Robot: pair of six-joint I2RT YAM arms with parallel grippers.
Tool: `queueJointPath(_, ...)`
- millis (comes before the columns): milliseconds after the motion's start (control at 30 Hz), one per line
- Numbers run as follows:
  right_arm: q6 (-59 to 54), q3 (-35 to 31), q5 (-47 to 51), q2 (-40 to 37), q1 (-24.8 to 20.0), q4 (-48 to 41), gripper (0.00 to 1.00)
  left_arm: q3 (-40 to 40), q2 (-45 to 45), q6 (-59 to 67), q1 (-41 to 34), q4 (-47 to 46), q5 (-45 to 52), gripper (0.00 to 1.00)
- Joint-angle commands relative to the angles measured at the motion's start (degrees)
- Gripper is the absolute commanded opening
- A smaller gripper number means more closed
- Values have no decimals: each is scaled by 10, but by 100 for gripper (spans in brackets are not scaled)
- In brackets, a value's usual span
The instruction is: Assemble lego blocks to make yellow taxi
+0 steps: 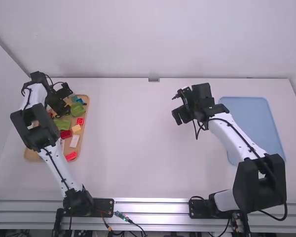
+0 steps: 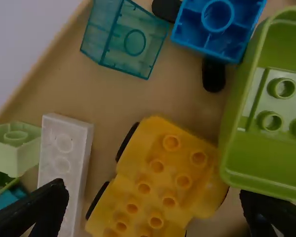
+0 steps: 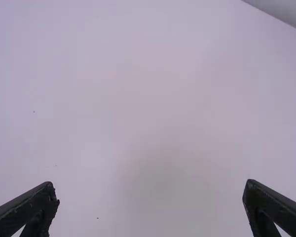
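One wooden tray (image 2: 118,98) of assorted blocks (image 2: 64,173) and yellow wheeled base (image 2: 158,182)

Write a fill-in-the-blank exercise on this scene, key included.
The wheels on the yellow studded plastic base are ____.
The left gripper and right gripper are both ____, not shut.
The flat rectangular mat is light ____.
The brown wooden tray lies on the white table's ____ side.
Missing words: black; open; blue; left.
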Motion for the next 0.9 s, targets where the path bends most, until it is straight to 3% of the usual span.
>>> queueJointPath(0, 0, 19, -2, 2, 4, 0, 99, 3, 3, 2, 1, 2, 13, 99)
queueJointPath(433, 5, 19, -4, 2, 4, 1, 99, -12, 3, 62, 1, -15, -8, 99)
queueJointPath(867, 19, 19, -3, 2, 4, 5, 99, -83, 3, 68, 2, 69, -17, 98)
